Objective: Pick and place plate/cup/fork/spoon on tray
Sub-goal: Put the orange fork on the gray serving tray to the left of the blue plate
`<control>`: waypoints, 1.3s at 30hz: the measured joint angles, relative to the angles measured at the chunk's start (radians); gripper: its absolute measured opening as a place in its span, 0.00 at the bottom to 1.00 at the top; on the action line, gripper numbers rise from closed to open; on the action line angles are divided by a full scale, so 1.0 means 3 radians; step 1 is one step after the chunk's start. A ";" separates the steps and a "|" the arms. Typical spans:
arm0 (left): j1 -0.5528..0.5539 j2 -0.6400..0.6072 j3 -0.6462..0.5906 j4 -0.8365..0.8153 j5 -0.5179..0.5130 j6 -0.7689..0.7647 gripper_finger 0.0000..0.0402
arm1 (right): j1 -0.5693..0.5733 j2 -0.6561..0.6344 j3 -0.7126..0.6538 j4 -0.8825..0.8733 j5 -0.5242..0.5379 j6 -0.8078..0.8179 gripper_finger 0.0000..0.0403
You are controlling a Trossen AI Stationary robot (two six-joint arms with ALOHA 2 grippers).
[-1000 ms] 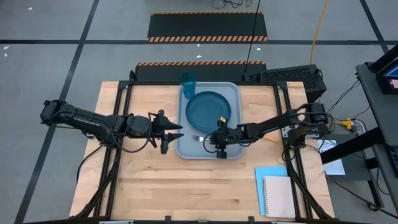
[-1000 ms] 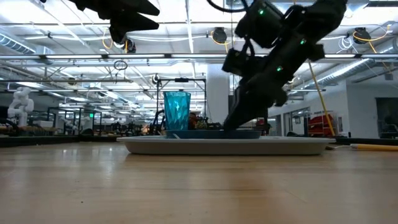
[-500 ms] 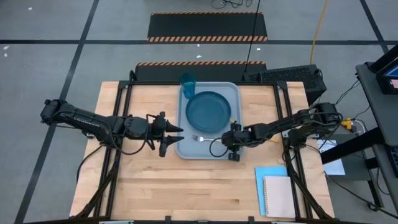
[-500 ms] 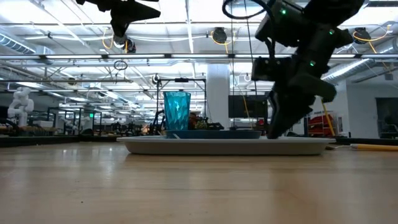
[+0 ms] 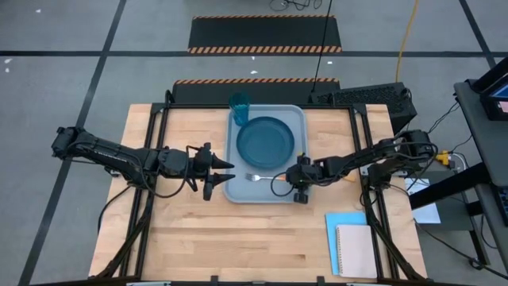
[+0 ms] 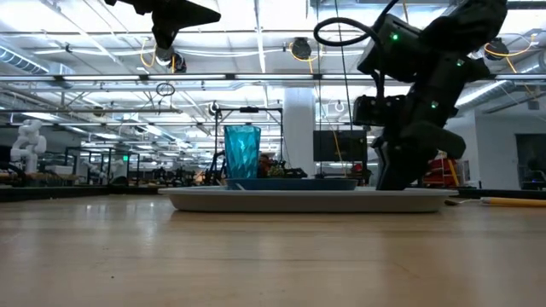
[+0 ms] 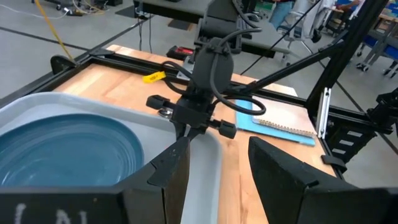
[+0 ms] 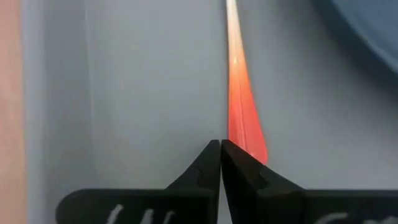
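Note:
The grey-blue tray (image 5: 300, 119) lies mid-table. On it rest the dark blue plate (image 5: 266, 141) and, at its far left corner, the teal cup (image 5: 240, 103). The fork (image 5: 262, 178) lies flat on the tray's near strip, tines toward the left and orange handle toward the right. My right gripper (image 5: 295, 182) is shut, low at the handle's free end by the tray's near right corner. My left gripper (image 5: 226, 170) is open and empty at the tray's left rim, raised above the table. The spoon's orange handle (image 5: 347, 178) lies on the table right of the tray. My right gripper's shut fingertips (image 8: 231, 152) stand beside the free end of the fork's orange handle (image 8: 244, 127), coming from the table's right, along the handle. The handle's end runs under one finger; whether they touch, I cannot tell. The fork lies flat on the tray.
A light blue paper sheet (image 5: 340, 219) and a beige notebook (image 5: 355, 250) lie at the table's near right corner. A black box (image 5: 365, 97) stands at the far right edge. Bare wood lies in front of the tray and to its left.
My right gripper has drawn back from over the tray's near middle toward the table's right edge, stopping near the tray's right rim. The fork, which it covered before, now shows lying flat on the tray.

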 joint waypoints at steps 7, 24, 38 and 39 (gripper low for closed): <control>0.0000 -0.0001 0.0000 -0.0001 -0.0001 0.0012 0.41 | -0.0001 0.0005 -0.0003 0.0104 0.0105 -0.0043 0.02; 0.0000 -0.0001 0.0000 -0.0015 -0.0001 0.0082 0.41 | -0.0002 -0.0243 -0.0006 -0.0339 0.0285 0.0241 0.02; 0.0000 -0.0001 0.0001 0.0067 -0.0002 0.0028 0.41 | -0.0003 -0.0126 -0.0003 -0.0272 0.0286 0.0232 0.02; -0.0001 -0.0002 0.0000 0.0078 -0.0002 0.0028 0.41 | -0.0003 -0.0104 -0.0003 -0.0266 0.0287 0.0219 0.02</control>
